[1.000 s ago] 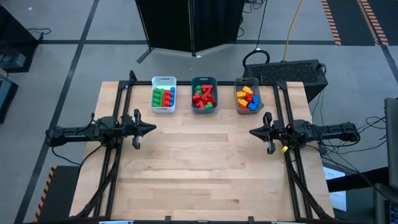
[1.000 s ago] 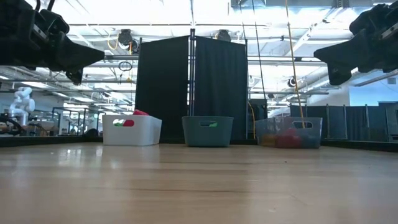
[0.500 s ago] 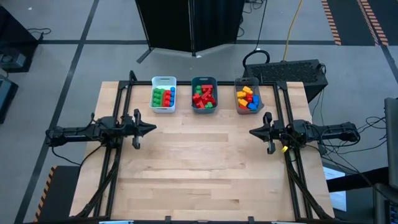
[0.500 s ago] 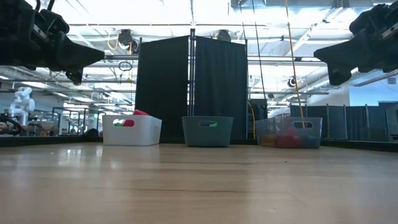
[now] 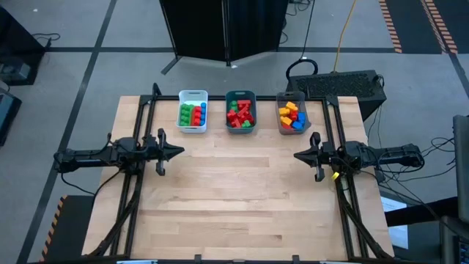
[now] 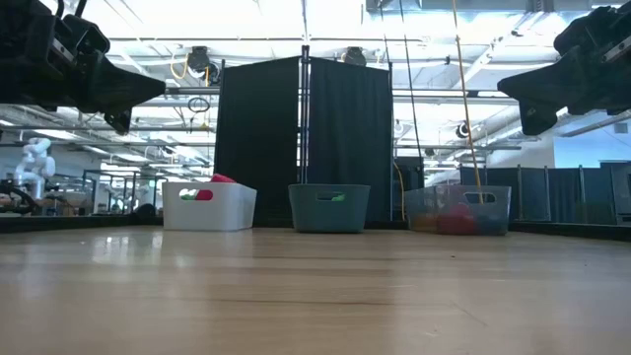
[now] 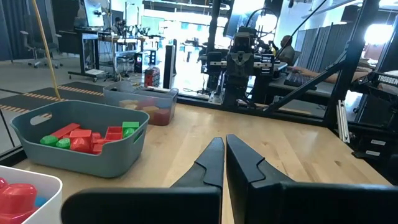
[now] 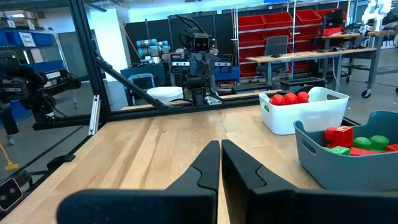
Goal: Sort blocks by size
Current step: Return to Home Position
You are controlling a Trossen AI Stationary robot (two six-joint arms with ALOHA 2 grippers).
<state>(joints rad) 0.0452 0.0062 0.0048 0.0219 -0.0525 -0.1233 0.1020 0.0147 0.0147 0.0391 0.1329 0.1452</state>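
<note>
Red, green, yellow blocks (image 5: 241, 115) sit binned at desk (image 5: 234, 198) far edge, well apart from left arm (image 5: 110, 155) and right arm (image 5: 381, 155), both jaws closed, empty.

3 bins in row along tabletop (image 5: 234, 205) far edge: left bin (image 5: 193, 93), middle bin (image 5: 240, 93), right bin (image 5: 292, 94), side by side, apart. Blocks (image 5: 239, 115) in all 3. Left end effector (image 5: 179, 152) above tabletop's left side, right end effector (image 5: 297, 155) above right side, before bins, tips facing, well apart.
</note>
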